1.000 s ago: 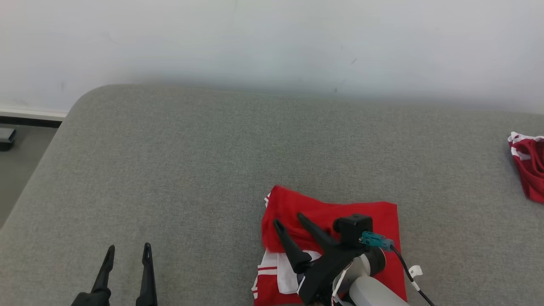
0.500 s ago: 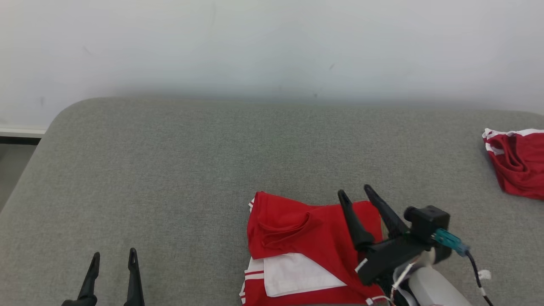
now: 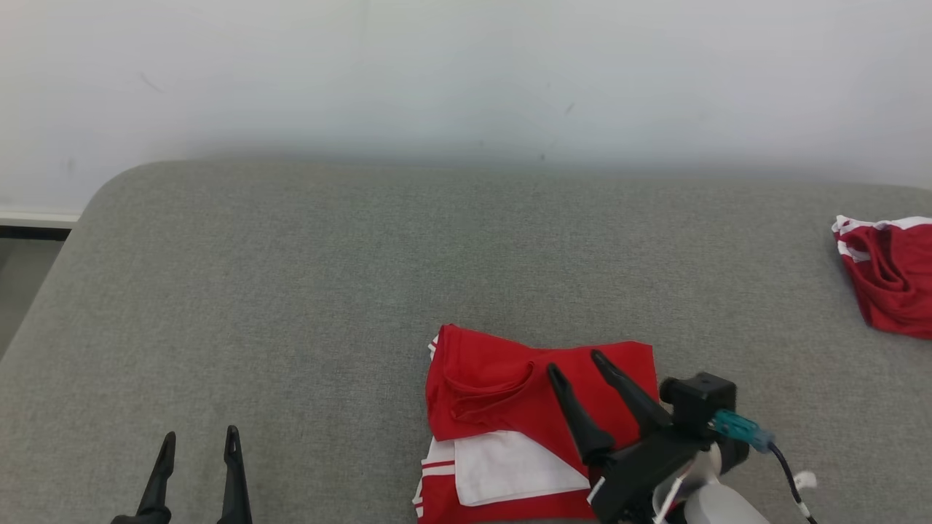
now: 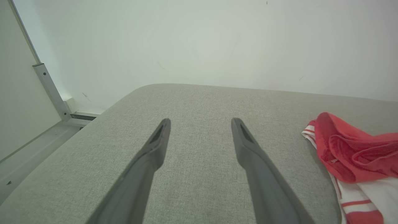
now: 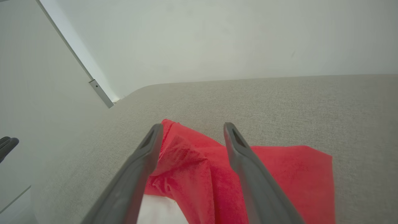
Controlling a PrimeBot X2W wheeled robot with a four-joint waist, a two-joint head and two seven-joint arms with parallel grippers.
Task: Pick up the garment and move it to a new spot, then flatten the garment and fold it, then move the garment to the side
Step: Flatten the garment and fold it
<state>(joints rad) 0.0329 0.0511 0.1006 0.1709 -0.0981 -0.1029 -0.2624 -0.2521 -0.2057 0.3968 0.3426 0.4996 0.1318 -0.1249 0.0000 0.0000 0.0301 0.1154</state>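
Note:
The red garment [image 3: 510,393] with white stripes and a white panel lies folded on the grey cushion [image 3: 328,291], near its front edge, with a rumpled fold at its left. My right gripper [image 3: 577,362] hovers open over its right half, nothing between the fingers; the right wrist view has the red garment [image 5: 199,168] under and between the spread fingers [image 5: 239,146]. My left gripper [image 3: 200,437] stands open at the lower left, well away from the cloth. Its wrist view has the left gripper [image 4: 200,123] over bare cushion, the garment [image 4: 351,152] at the right edge.
A second red and white garment [image 3: 892,276] lies bunched at the cushion's right edge. A white wall [image 3: 466,73] runs behind the cushion. The floor [image 3: 22,284] drops off past the rounded left corner.
My right gripper moved away from the garment's left fold, already open, swung right and came back a little toward the middle. The fold stays rumpled. The head camera shifted too.

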